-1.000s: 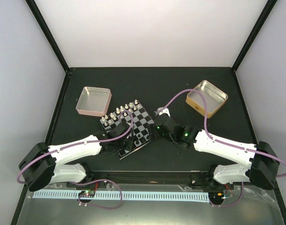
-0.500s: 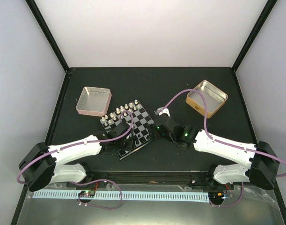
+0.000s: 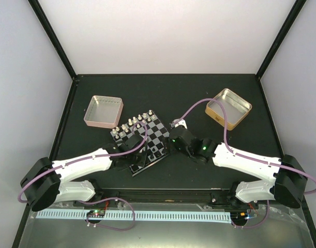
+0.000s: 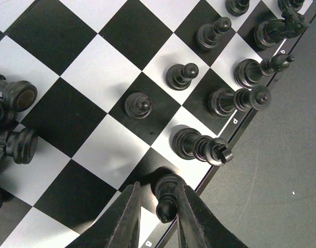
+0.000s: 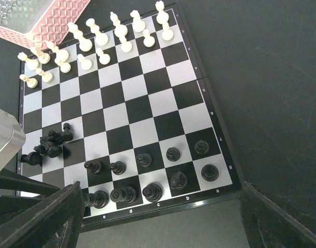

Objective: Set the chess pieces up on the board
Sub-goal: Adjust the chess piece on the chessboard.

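Overhead, a pink rectangular metal tin point(image 3: 103, 111) lies open at the upper left of the dark tabletop point(image 3: 209, 88). Just to its lower right is the small black-and-silver checkered chessboard point(image 3: 156, 135), turned at an angle near the middle of the frame.

Seen from the left wrist, the left hand point(image 4: 159, 206) hovers low over the board's edge row. Its dark fingers point(image 4: 128, 217) are narrowly parted on either side of one upright black chessman point(image 4: 169, 188). A sliver of pale square shows between that piece and the finger on the frame's left, so the grip is loose rather than clamped. Whether the other finger touches the piece I cannot tell. More standing black pieces point(image 4: 235, 101) line the board's rim toward the upper right of that frame. A few toppled black pieces point(image 4: 15, 121) lie in a heap at the left edge.

From the right wrist, the pale silvery-white pieces point(image 5: 101, 39) stand in two rows along the top side of the board, next to the pink tin. The black ones fill much of the two bottom rows. The right hand point(image 5: 160, 206) is spread wide and holds nothing, its fingers showing at the lower corners of the frame, just off the board's black side.

A gold metal tin point(image 3: 228, 107) lies open at the upper right of the tabletop, well apart from the board.
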Controlling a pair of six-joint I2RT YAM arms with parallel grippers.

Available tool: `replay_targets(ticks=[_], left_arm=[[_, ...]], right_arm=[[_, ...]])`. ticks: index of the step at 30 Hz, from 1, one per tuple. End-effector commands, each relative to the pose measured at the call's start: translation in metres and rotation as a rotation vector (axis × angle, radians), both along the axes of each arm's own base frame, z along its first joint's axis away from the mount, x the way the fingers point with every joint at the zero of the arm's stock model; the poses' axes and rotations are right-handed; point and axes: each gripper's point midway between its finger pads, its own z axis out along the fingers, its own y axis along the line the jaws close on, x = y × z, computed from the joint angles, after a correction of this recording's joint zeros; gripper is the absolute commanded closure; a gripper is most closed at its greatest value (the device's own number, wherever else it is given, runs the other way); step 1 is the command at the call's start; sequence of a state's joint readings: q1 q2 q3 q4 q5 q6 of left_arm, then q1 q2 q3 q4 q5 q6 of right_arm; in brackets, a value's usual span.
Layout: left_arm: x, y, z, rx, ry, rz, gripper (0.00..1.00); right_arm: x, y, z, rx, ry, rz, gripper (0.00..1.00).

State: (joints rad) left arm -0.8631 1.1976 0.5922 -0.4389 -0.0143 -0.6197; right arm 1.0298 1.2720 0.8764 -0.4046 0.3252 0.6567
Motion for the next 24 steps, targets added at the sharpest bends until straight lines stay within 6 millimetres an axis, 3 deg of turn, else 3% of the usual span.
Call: replay_targets(ticks=[1,11,18,24], left_arm=[[0.007,-0.002,0.017,-0.002,-0.04,-0.012,0.79],[0.0,-0.019,0.014,-0.062,-0.003,-0.086,0.75],[-0.002,-0.025,0.006,-0.066,0.025,-0.102,0.84],[-0.001,-0.016,0.0,-0.016,0.02,-0.085,0.86]], right_arm=[[0.004,0.003,0.003,0.015,0.0,-0.01,0.17],[0.003,0.002,0.002,0.017,0.0,-0.013,0.17],[0.002,0.0,0.0,0.017,0.003,-0.016,0.17],[0.002,-0.001,-0.001,0.016,0.003,-0.017,0.17]])
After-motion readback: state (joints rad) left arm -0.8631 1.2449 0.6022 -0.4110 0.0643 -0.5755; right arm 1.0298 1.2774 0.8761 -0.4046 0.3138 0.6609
